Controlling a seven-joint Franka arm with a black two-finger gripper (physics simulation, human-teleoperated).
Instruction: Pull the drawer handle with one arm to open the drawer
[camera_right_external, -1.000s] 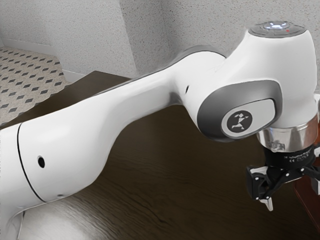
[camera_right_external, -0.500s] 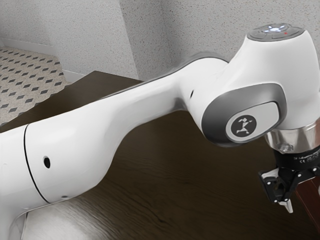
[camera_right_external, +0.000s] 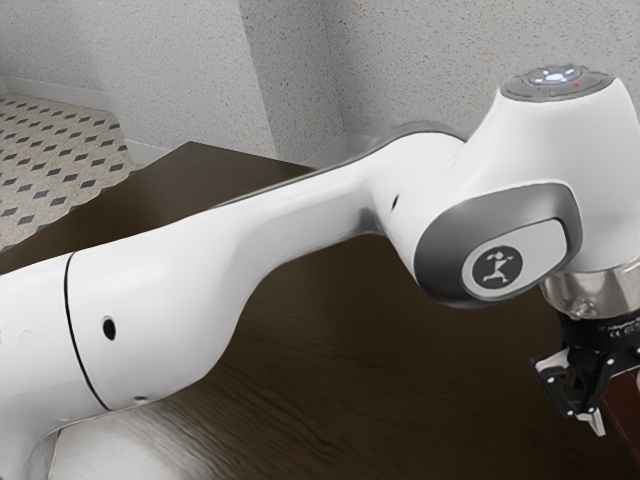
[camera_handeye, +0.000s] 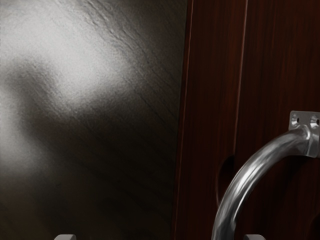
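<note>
Jaws apart on black two-finger gripper (camera_right_external: 583, 405), lower right of exterior view | curved polished-metal drawer handle (camera_handeye: 248, 176) close under the hand, fixed to dark reddish wooden drawer front (camera_handeye: 270, 60) | dark wooden table (camera_right_external: 340, 370) alongside

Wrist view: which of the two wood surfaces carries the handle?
The reddish drawer front: the curved metal handle is fixed to it by a screwed plate. The other, the dark grey tabletop, is plain with glare.
</note>
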